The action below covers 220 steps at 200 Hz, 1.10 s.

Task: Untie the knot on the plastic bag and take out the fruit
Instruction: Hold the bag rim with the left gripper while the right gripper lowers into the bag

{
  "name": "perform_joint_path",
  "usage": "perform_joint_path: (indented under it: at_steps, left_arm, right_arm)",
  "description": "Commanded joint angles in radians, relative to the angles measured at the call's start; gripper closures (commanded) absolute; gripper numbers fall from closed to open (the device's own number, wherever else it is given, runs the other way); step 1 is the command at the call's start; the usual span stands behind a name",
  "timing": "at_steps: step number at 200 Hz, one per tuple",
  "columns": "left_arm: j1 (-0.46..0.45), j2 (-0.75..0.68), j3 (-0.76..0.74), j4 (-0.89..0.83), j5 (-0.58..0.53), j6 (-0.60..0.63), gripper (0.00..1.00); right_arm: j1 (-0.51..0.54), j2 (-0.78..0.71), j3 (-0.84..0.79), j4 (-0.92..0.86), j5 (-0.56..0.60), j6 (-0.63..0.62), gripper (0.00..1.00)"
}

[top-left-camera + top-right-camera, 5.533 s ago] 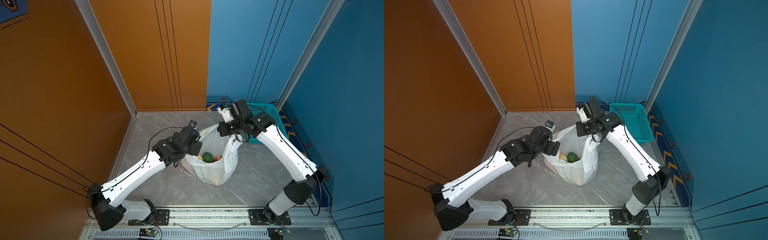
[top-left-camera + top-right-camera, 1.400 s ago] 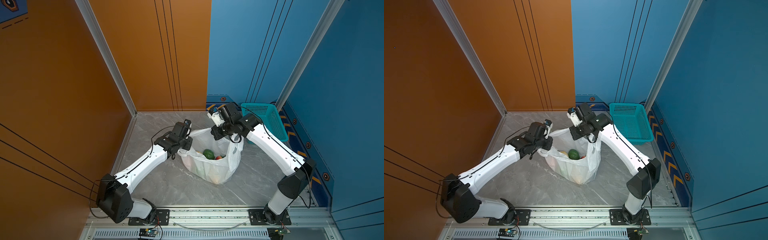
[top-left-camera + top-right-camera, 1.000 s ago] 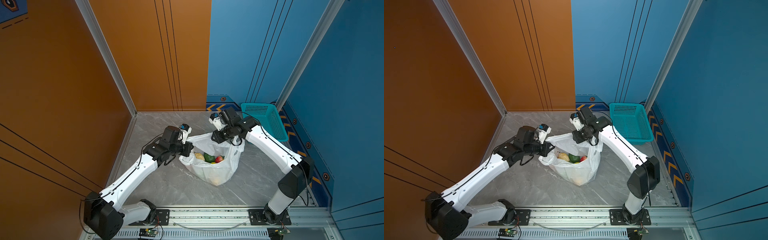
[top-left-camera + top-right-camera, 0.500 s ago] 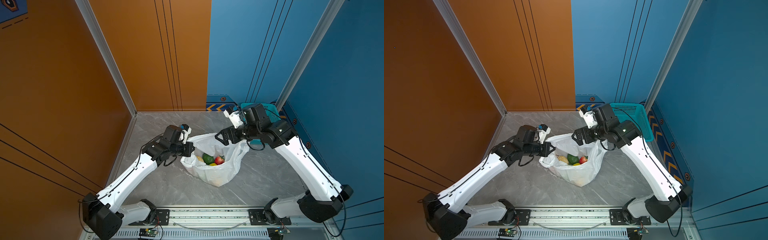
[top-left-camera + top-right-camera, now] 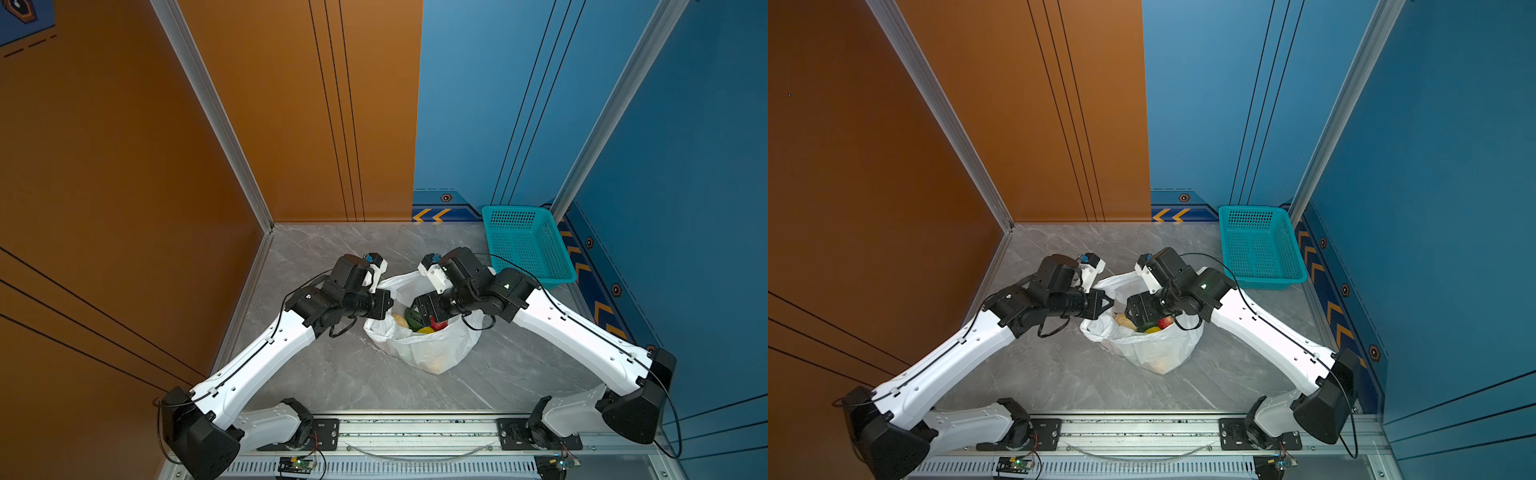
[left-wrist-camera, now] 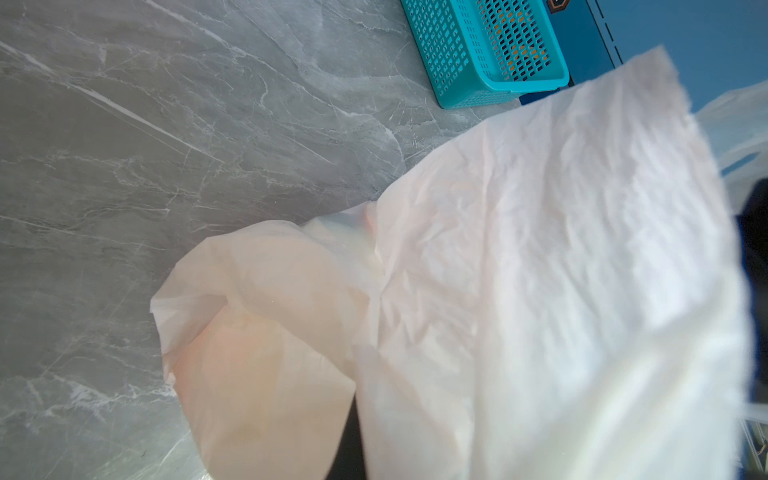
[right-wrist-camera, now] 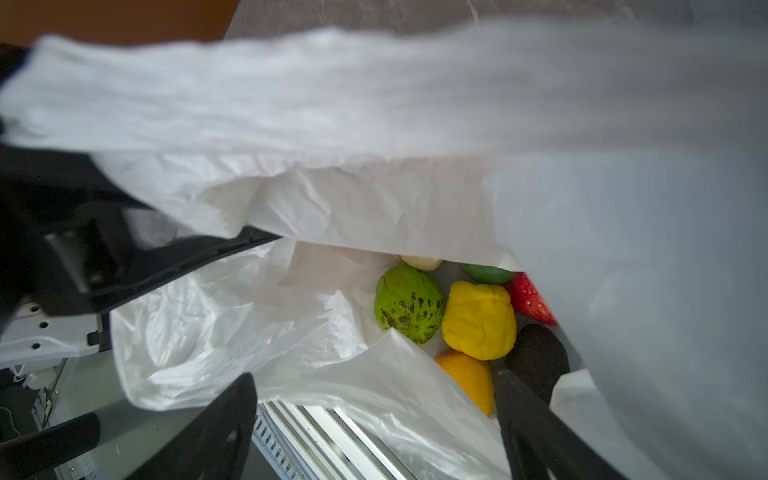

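On the left, my left claw (image 5: 387, 306) was shut on the rim of the plastic bag (image 5: 432, 351), which stood between my arms, unknotted, mouth agape. I judged that rim should stay taut while my right claw (image 7: 374, 380), jaws wide and empty, dropped toward the fruit. Moments before, that claw had been at the right rim, not over the fruit (image 7: 409, 309).

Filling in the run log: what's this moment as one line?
left gripper: shut on plastic bag rim | right gripper: open at bag mouth, above fruit | fruit: in bag
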Motion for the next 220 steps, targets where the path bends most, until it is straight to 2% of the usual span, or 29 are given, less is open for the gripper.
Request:
perform_joint_path:
  at_steps: [1,38,75,93,111,134,159,194,220]
  left_arm:
    - [-0.020,-0.037,-0.006,-0.018,-0.052,-0.007,1.00]
    - [-0.039,-0.059,-0.049,-0.017,-0.109,-0.012,1.00]
    - [-0.049,-0.081,-0.103,-0.006,-0.149,-0.021,1.00]
    - [-0.049,-0.097,-0.154,0.013,-0.168,-0.039,1.00]
    - [-0.049,-0.102,-0.169,0.042,-0.175,-0.064,1.00]
    - [-0.050,-0.091,-0.159,0.055,-0.178,-0.087,1.00]
    - [-0.051,-0.082,-0.149,0.061,-0.183,-0.099,1.00]
    - [-0.052,-0.074,-0.149,0.061,-0.194,-0.121,1.00]
    - [-0.058,-0.073,-0.154,0.061,-0.207,-0.136,1.00]
  right_arm:
    - [0.004,0.057,-0.039,0.162,0.143,0.060,0.11]
    - [-0.017,0.146,-0.060,0.287,0.367,0.066,0.03]
    - [-0.127,0.194,-0.051,0.366,0.501,0.016,0.00]
    - [-0.184,0.200,-0.061,0.359,0.457,-0.006,0.00]
    - [-0.192,0.193,-0.052,0.308,0.389,-0.045,0.00]
    - [-0.154,0.165,-0.031,0.195,0.304,-0.077,0.00]
    - [-0.103,0.121,-0.044,0.128,0.245,-0.051,0.00]
    - [0.001,0.076,-0.081,0.086,0.272,-0.002,0.00]
    - [0.073,0.031,-0.146,0.085,0.355,0.023,0.00]
